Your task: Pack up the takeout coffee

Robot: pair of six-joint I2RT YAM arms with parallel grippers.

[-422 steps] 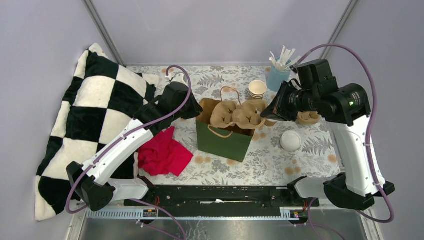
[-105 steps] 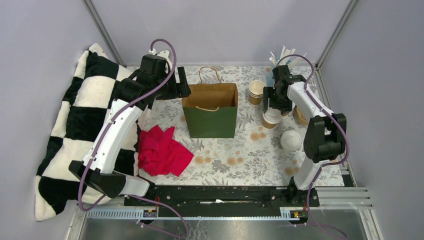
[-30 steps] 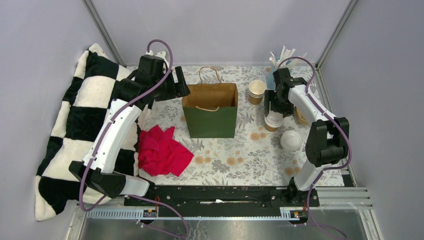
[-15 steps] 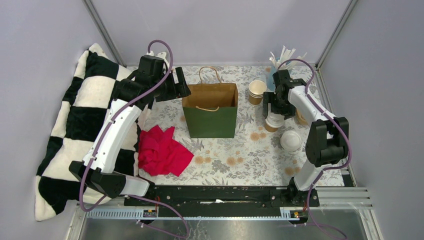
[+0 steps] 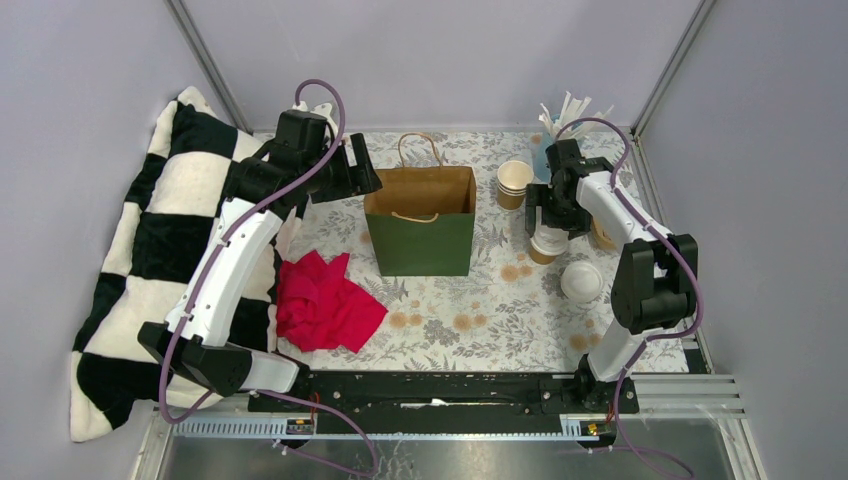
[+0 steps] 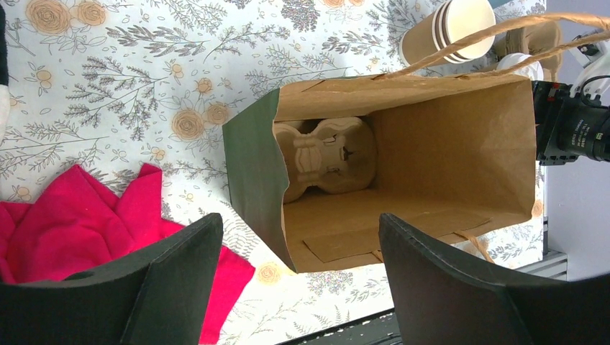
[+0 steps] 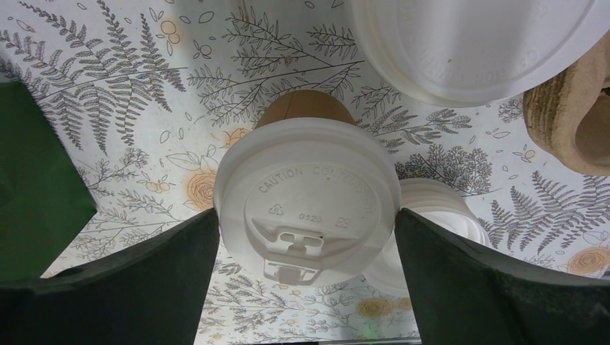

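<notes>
Gently here: lidded cup, on the table right of the green bag, looks light and crushable; my right gripper brackets its lid, contact unclear, I'd squeeze beneath the rim

- Top external: high above and behind the arm bases, looking down from afar on the whole floral-print tabletop.
- Left wrist: close, facing down into the open green paper bag — also seen from overhead.
- Right wrist: very close, straight down on the white-lidded tan paper cup — shared with the overhead view.
</notes>
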